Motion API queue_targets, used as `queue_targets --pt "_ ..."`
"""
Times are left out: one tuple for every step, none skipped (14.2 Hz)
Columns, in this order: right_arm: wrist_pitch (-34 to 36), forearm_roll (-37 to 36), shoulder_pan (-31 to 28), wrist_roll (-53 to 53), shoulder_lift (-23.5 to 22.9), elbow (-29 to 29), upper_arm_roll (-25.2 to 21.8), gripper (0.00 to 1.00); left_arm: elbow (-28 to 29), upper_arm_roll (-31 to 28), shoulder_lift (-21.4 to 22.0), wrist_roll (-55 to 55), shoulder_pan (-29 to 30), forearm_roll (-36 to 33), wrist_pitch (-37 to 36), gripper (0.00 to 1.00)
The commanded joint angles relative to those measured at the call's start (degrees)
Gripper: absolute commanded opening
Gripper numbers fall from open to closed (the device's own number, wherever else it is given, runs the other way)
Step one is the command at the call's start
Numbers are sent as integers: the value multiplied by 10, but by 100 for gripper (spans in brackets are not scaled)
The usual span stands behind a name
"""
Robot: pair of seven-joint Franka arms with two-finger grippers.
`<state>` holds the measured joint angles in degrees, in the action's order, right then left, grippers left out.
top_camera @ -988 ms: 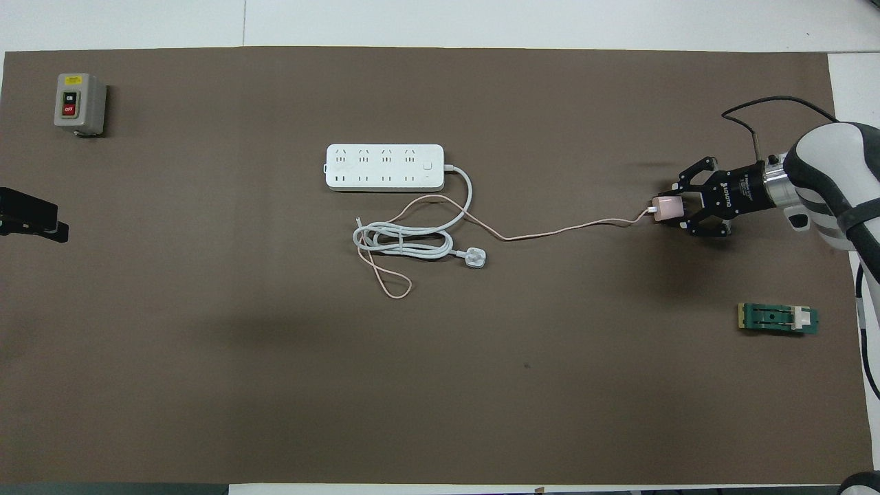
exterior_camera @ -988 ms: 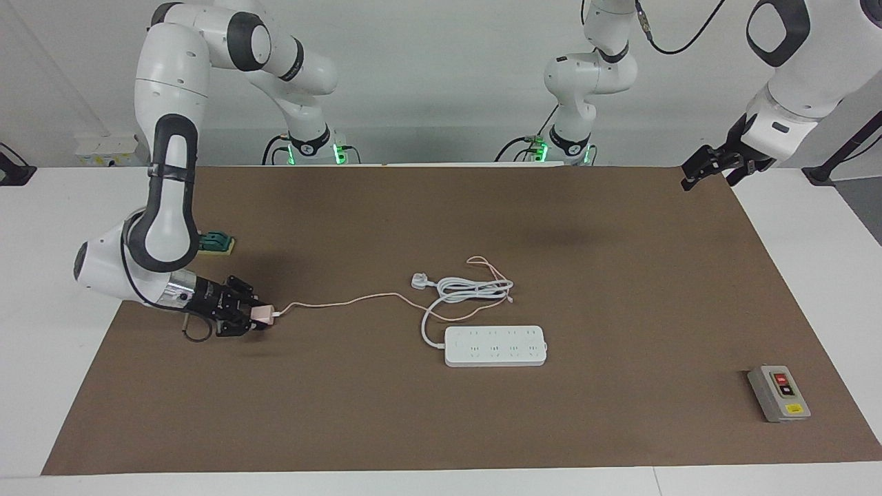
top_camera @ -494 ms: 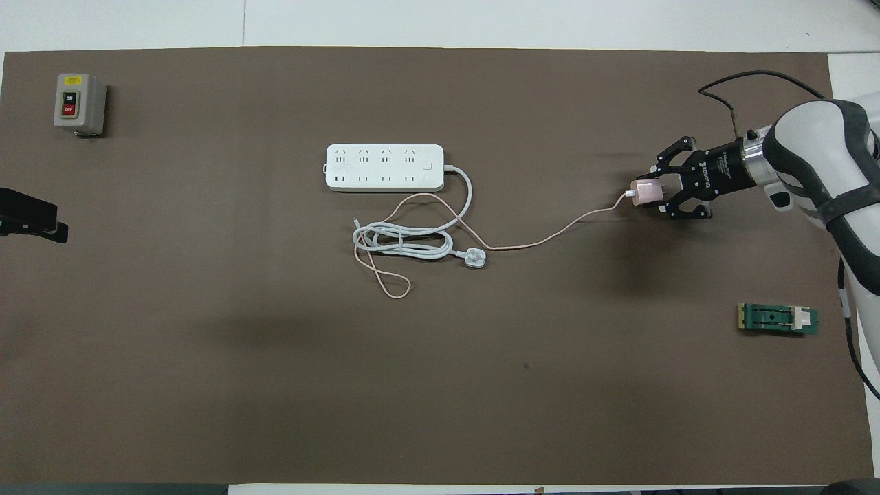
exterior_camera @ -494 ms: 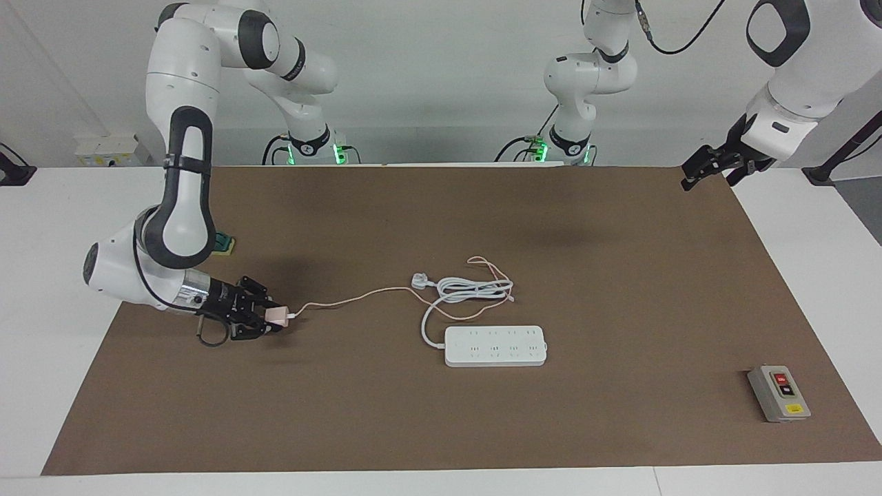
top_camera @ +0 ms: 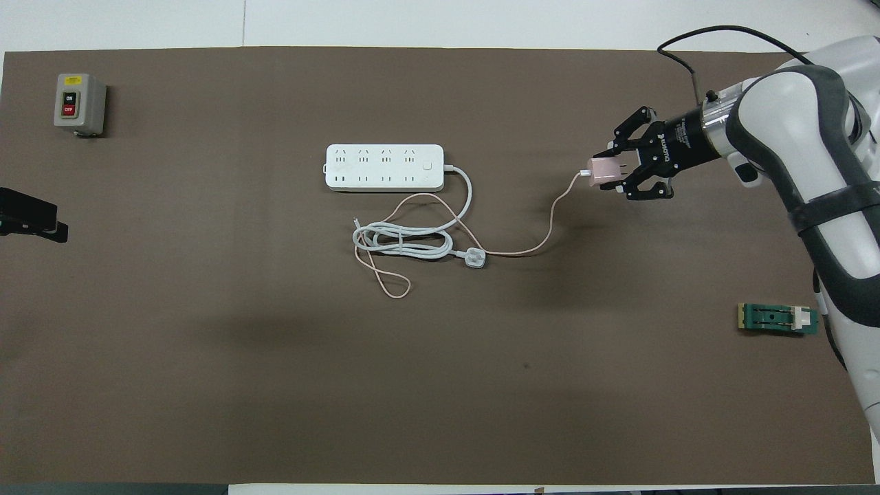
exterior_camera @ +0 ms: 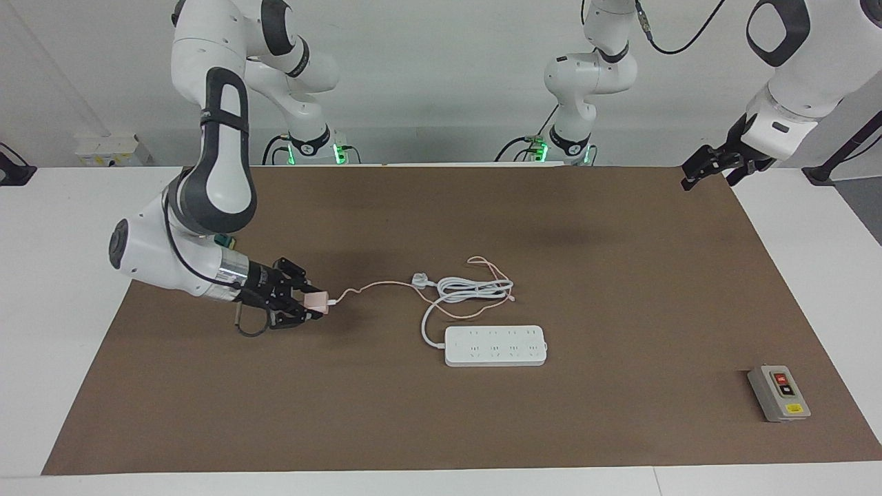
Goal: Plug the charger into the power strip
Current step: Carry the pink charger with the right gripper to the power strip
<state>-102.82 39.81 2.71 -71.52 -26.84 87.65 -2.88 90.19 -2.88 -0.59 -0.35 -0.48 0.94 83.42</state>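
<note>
Charger (exterior_camera: 318, 301) clamped in right tool (exterior_camera: 308, 304) above bare mat; left tool (exterior_camera: 696, 172) waits.

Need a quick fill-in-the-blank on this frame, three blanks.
1. The right end effector is shut on the ____.
2. The charger's cable trails to the coiled cord beside the ____.
3. The grey button box sits toward the ____ arm's end of the table.

Missing words: charger; power strip; left
</note>
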Motion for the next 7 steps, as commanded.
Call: queue_targets --pt "2 4 40 -88 5 -38 2 0 13 2 14 -5 5 6 8 100" --pt "0 5 59 -119 5 -53 3 0 10 2 14 -5 5 6 6 100" --pt "-4 6 81 -153 4 -66 3 0 6 2 13 -4 5 6 10 100" --pt "-9 9 102 -179 4 -74 2 0 4 0 13 0 7 8 14 100" --pt "-28 10 120 -202 3 -82 3 0 8 -2 14 2 12 8 30 100" --pt "-47 14 141 -221 3 -83 3 0 16 -1 15 3 27 10 45 100" --pt "-64 13 166 -236 3 -83 3 0 24 0 16 22 36 45 50 100"
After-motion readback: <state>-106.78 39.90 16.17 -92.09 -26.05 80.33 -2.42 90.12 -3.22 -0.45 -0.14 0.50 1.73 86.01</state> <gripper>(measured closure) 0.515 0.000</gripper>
